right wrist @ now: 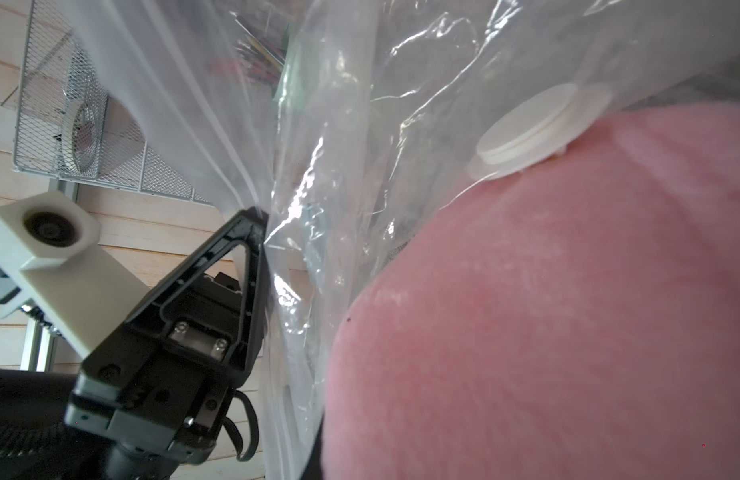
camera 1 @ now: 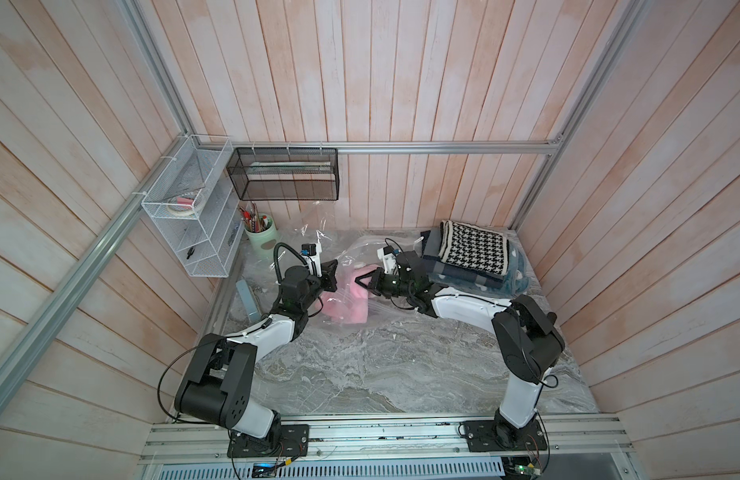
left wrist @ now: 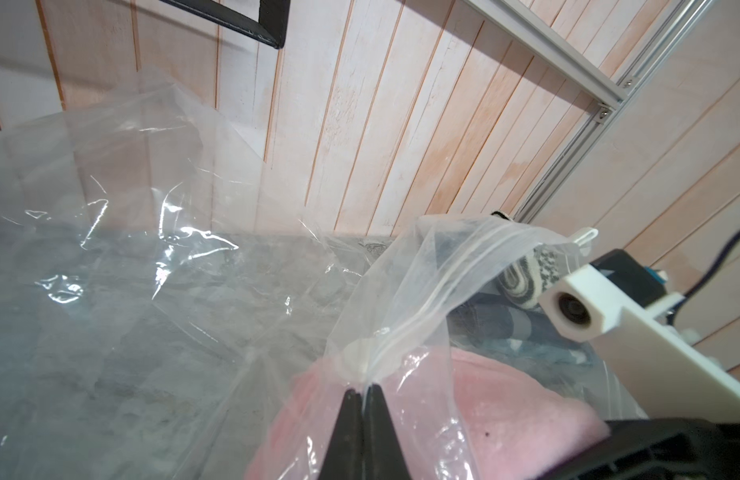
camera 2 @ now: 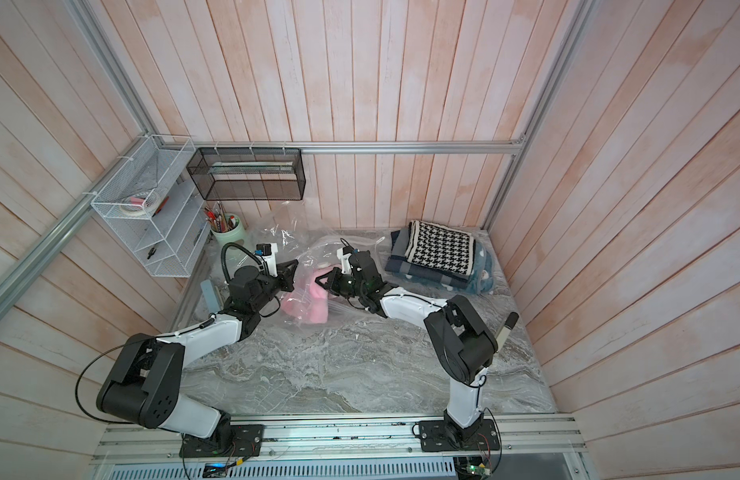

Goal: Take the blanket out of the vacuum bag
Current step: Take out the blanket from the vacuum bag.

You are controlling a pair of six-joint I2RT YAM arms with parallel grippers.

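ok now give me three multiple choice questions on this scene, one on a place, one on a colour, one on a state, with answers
1. The folded pile lies on the table at its:
A front edge
B back right corner
C middle

2. The blanket in the bag is:
A green
B pink
C yellow

3. The left gripper is:
A wide open
B shut, empty
C shut on the bag

Answers
1 B: it sits by the back wall on the right arm's side.
2 B: pink shows through the clear plastic.
3 C: it pinches the zip edge in the left wrist view.
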